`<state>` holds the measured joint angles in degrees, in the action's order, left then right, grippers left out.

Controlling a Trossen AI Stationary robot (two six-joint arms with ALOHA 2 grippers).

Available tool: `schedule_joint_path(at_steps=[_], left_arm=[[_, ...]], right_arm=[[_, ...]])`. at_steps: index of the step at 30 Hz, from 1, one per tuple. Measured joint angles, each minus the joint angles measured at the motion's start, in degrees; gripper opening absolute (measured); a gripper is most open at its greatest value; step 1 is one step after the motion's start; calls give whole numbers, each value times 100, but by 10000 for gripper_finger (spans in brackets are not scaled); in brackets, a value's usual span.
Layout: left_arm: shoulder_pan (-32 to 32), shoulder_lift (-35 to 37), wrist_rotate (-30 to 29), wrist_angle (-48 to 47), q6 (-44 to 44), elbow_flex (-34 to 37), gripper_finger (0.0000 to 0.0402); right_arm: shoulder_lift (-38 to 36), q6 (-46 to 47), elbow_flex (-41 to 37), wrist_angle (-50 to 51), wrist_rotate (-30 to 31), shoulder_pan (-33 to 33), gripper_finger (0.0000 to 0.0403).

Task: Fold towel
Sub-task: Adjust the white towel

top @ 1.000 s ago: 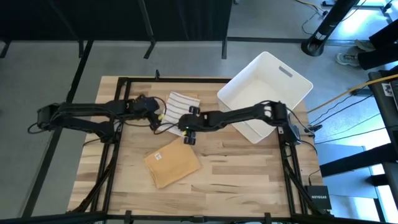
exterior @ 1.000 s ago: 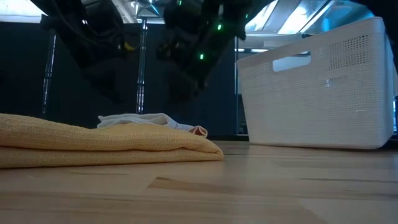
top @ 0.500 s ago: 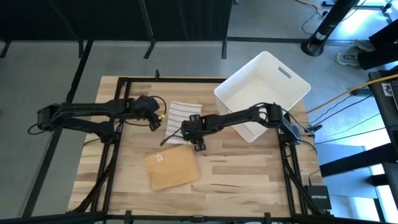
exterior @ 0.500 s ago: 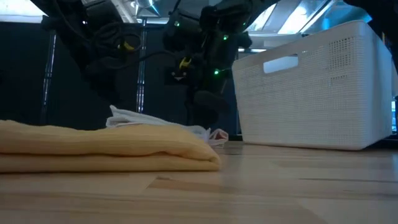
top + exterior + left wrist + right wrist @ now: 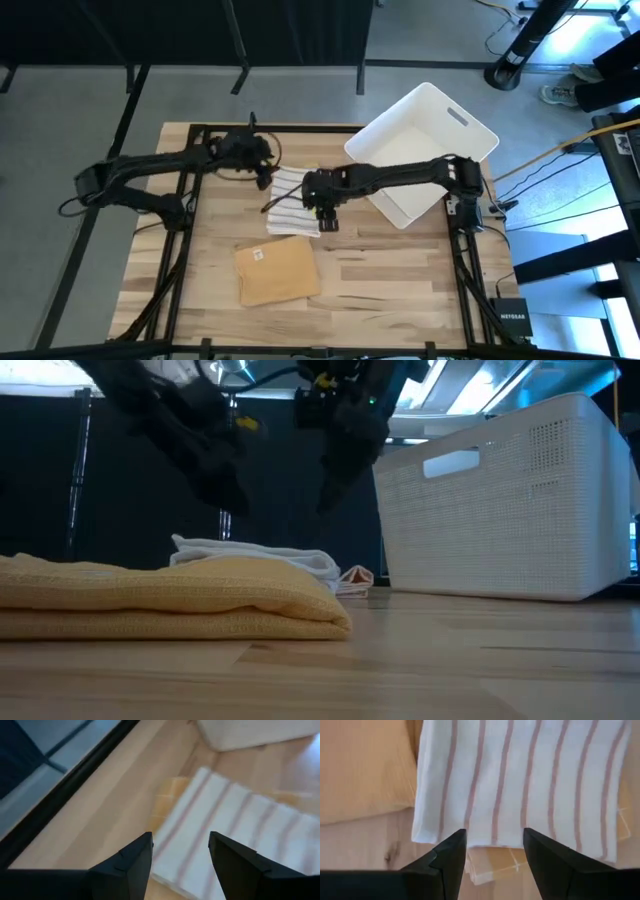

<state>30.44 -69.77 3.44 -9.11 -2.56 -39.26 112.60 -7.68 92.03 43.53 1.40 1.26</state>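
Shifted striped towel (image 5: 296,196), half-hidden low

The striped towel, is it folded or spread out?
Folded. The striped towel lies as a compact rectangle, doubled layers visible in the low view, with neither hand holding it.

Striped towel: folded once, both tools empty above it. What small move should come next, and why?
Probably lower the right tool to the striped towel and grip its near edge: both tools, left too, hang open above it, and it lies flat beside the yellow towel.
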Motion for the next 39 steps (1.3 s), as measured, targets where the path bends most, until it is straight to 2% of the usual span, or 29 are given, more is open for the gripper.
schedule_joint_path(at_steps=[3,5,9,12,15,17,22,30,32,36,39], left_arm=[[301,-762,250,63,-292,-346,187],[461,-1230,675,-3,-569,-645,191],[770,-2112,1313,-746,-1029,-1336,216],[935,-2611,1386,-1130,-1314,-1726,233],[1068,-3023,1422,-1342,-1529,-1811,240],[1144,-3144,1724,-1451,-1630,-1811,241],[1353,-3136,3026,-1903,-1819,-1838,241],[1470,-2862,3725,-1871,-1726,-1872,241],[1408,-2907,3651,-1870,-1691,-1872,241],[1232,-3111,3015,-1790,-1692,-1870,240],[1140,-3140,2967,-1709,-1835,-1870,218]], right_arm=[[-9,127,5,14,-47,40,200],[6,124,-4,67,-42,69,200],[3,133,0,37,83,65,200],[3,136,0,44,97,65,200],[3,135,0,46,97,63,200],[3,137,0,48,97,63,200],[3,124,0,94,97,61,200],[3,39,0,137,157,61,200],[3,10,0,133,158,61,200],[3,-14,0,109,160,61,200],[3,-16,0,107,205,65,200]])
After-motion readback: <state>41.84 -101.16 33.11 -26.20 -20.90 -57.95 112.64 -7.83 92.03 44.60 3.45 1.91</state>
